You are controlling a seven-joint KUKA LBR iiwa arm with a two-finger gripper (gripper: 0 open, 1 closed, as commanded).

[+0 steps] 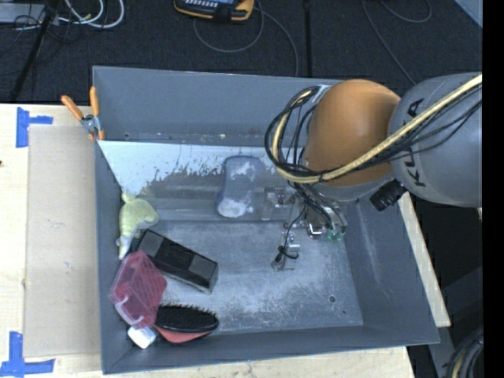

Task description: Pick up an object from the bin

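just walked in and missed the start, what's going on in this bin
The KUKA arm reaches into the grey bin from the right, with its gripper low over bare floor near the middle. I can see nothing held in it. The nearest thing is a clear plastic cup lying toward the back wall. A black box, a pink mesh pouch, a black brush and a pale green toy lie together at the left.

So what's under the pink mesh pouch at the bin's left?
A small white object pokes out below the pink mesh pouch, at its lower edge, next to the black oval brush. Whatever else lies beneath is covered.
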